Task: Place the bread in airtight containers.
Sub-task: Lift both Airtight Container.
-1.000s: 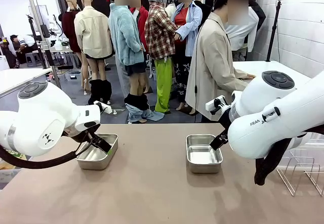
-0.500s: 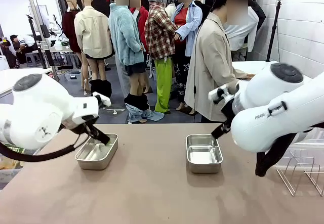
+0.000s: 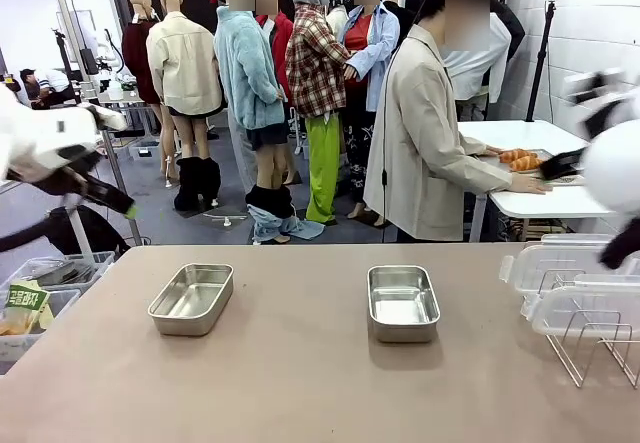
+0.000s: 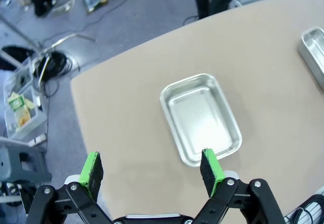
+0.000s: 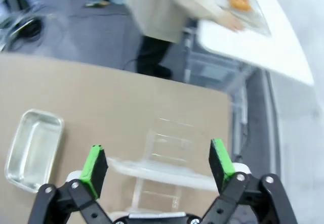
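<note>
Clear lids (image 3: 560, 263) off for filling, the left steel container (image 3: 191, 299) and right steel container (image 3: 402, 303) sit empty toward the table's (image 3: 300, 383) far edge. The croissants (image 3: 518, 159) lie on a far white table (image 3: 530, 205) beside a person's hand (image 3: 535, 185). Left gripper (image 4: 152, 168) and right gripper (image 5: 158, 163) hover high, fingers spread wide, empty.

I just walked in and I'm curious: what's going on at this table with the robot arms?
The left steel container and the right steel container sit empty on the tan table. The left gripper and the right gripper hang open above it, holding nothing. The person stands at a white table behind, one hand beside the bread. Clear lids wait at the wire rack.
</note>
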### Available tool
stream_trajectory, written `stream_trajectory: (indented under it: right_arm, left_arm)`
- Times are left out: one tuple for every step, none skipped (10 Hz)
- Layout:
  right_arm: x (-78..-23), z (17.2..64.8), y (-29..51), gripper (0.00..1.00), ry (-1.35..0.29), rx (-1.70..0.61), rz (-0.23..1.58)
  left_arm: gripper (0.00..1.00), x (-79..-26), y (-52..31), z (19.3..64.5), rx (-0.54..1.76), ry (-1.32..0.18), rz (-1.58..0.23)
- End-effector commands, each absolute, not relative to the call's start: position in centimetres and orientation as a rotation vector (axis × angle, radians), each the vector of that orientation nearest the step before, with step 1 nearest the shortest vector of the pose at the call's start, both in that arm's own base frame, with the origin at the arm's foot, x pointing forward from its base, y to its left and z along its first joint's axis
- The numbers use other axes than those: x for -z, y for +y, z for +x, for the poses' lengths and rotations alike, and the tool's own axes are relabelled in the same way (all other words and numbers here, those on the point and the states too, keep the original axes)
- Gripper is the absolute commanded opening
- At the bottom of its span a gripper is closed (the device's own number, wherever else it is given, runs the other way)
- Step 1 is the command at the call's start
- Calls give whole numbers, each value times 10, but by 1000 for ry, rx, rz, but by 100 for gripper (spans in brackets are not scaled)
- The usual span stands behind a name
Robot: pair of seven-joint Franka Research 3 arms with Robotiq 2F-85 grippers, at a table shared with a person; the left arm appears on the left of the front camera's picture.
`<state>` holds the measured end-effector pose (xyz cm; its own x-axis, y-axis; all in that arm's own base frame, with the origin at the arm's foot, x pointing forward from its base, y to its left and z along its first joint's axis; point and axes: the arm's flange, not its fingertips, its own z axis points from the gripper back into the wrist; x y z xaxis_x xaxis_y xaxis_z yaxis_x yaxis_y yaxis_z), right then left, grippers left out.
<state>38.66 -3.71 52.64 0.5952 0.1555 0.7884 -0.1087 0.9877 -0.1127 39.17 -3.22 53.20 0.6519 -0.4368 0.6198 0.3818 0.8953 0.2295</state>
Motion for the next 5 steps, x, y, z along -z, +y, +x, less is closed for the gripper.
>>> stream_trajectory:
  right_arm:
    - [-530,384,-111,100,-889,85,-77]
    - [-527,383,-155,100,-884,161,-46]
    - [-521,380,-192,100,-863,247,-23]
    - [-513,375,-217,100,-850,298,-1]
    - [-507,376,-227,100,-862,310,5]
  left_arm:
    - [100,-548,6,401,406,-664,47]
    - [100,-553,22,401,366,-659,44]
    - [100,-559,39,398,312,-653,46]
    - [100,-562,54,392,275,-658,35]
    - [100,-566,65,387,222,-684,50]
